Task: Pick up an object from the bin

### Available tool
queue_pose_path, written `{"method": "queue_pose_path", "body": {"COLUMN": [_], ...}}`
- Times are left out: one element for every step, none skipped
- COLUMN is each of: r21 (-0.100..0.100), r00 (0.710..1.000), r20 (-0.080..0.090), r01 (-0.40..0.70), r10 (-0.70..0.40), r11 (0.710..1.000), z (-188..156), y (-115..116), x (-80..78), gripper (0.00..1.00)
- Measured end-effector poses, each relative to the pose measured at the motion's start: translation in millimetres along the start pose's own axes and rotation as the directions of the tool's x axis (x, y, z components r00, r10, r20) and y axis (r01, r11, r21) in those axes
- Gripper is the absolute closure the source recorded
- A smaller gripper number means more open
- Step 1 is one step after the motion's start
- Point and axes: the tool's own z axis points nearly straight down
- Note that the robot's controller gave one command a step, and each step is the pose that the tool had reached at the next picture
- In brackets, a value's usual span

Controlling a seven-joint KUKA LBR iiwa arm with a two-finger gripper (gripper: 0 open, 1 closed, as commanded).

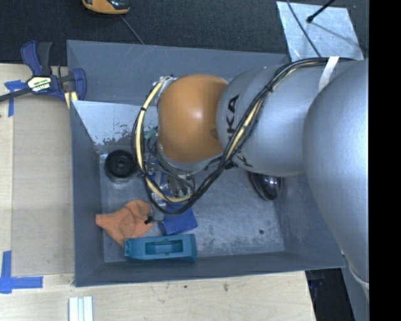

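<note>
The small blue block, located just beyond the teal case near the gripper (whose state cannot be told), is judged light and stiff, best taken across its narrow sides.

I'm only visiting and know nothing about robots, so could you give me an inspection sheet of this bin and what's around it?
Surface: grey metal bin, floor scuffed.
Job's things: orange cloth, blue flat piece, teal block, black round cap, shiny metal thing partly under the arm.
Clutter: blue clamp at the bin's far left corner, blue tape on the table at left, metal sheet beyond the far rim.
Grippers: gripper below the orange cover, close by the cloth and blue piece.
Cables: yellow and black cables loop around the wrist.
Surroundings: yellow-black object beyond the far rim.
</note>
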Motion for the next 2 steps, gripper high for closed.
{"method": "queue_pose_path", "body": {"r21": [0.001, -0.001], "r00": [0.988, 0.964], "r20": [-0.003, 0.0], "r01": [0.154, 0.265], "r10": [-0.154, -0.265], "r11": [0.988, 0.964], "z": [24, 74], "y": [-5, -1], "x": [11.5, -11.5], "gripper": [0.0, 1.0]}}
